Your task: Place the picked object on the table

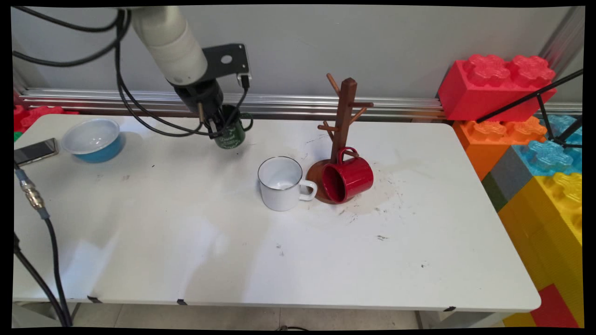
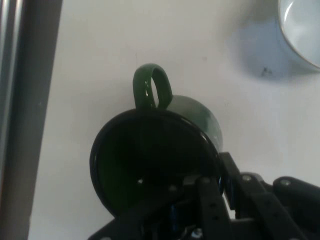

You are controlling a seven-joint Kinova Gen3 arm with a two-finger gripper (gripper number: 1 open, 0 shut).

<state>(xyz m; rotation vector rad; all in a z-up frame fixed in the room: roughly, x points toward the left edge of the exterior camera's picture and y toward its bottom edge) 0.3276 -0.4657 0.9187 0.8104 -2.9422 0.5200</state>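
My gripper is shut on the rim of a dark green mug near the table's far edge, left of centre. The mug hangs tilted in the grip; whether its bottom touches the table I cannot tell. In the hand view the green mug shows its open mouth, with its handle pointing up. The gripper pinches the rim at the lower right, one finger inside and one outside. A white mug stands upright to the right, and its rim shows in the hand view's top right corner.
A wooden mug tree stands right of the white mug. A red mug hangs by its handle from a low peg of the tree. A blue bowl and a phone sit far left. Large toy blocks stack beyond the right edge.
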